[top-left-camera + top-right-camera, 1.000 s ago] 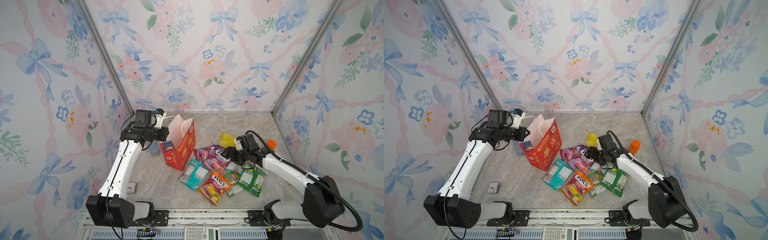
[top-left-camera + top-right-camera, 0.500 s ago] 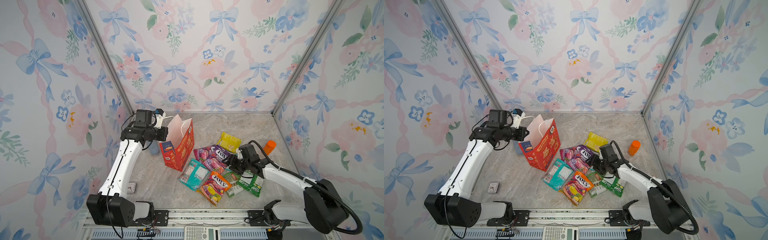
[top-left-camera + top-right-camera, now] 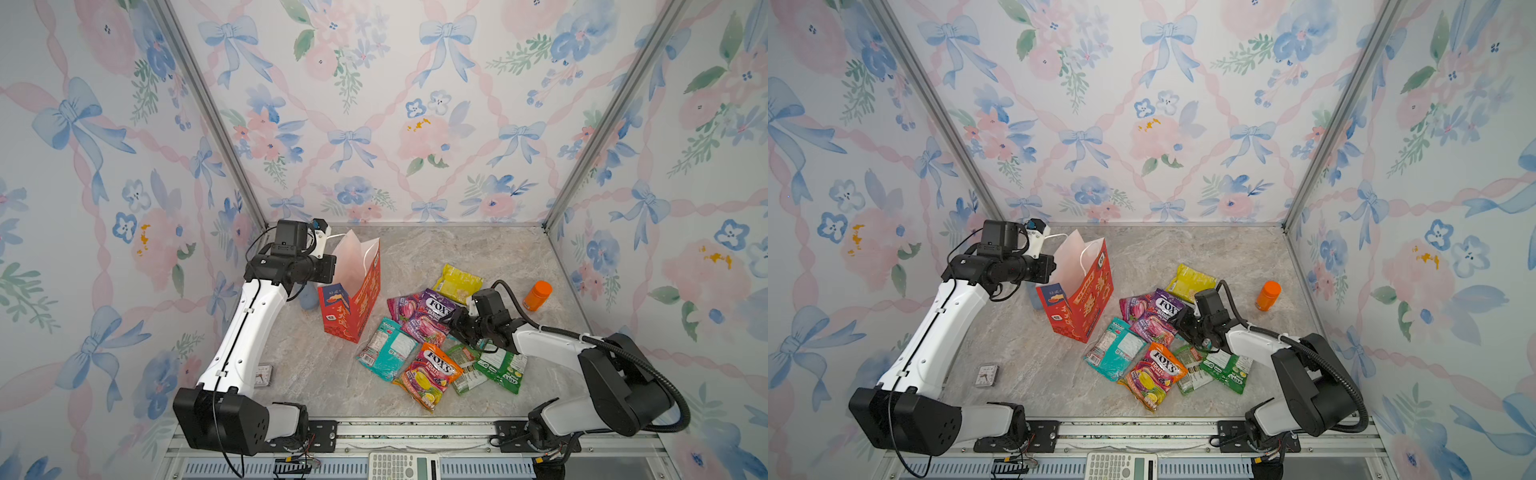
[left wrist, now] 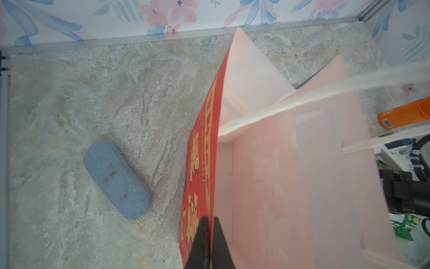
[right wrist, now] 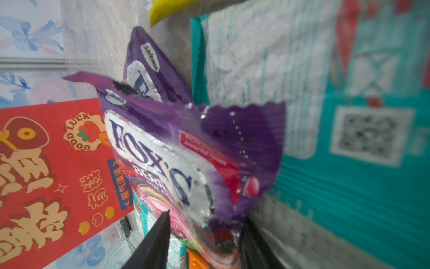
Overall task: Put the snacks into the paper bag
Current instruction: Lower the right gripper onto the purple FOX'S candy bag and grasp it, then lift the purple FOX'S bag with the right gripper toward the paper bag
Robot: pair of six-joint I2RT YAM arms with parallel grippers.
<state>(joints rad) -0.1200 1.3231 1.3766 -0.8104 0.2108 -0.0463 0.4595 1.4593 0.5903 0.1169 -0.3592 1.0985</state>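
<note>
Overhead and wrist views of the stone-veined counter [image 3: 457,249]. You find the paper bag [image 3: 353,299] standing upright at 9 o'clock of the snacks [image 3: 424,328] and near them. Its outer walls are glossy red with gold-orange characters, its inside is matt and pale, and its mouth is spread into a wedge. Your left jaws are pressed together on the top edge of one red wall, black tips on either face of the paper. A white twisted rope handle [image 4: 302,93] arcs across the mouth. The snacks lie on the counter outside the bag as a loose, overlapping fan of flat, crinkled plastic packets. The yellow packet [image 3: 457,282] is at 12 o'clock, the teal packet [image 3: 388,347] at 8 o'clock and the orange packet [image 3: 432,372] at 6 o'clock. The green packets [image 3: 500,368] are at 4 o'clock, partly under the right arm. The purple packet [image 3: 436,305], printed "FOX'S", has a serrated seal and lies near the middle. Your right jaws reach in low from 3 o'clock and stand narrowed on either side of its end, with rumpled foil filling the gap. You cannot tell whether they are clamped on it. A smooth cylindrical orange bottle [image 3: 537,295] stands at 2 o'clock of the pile, well apart. An oval blue fabric case [image 4: 116,179] lies near the bag at its 9 o'clock.
</note>
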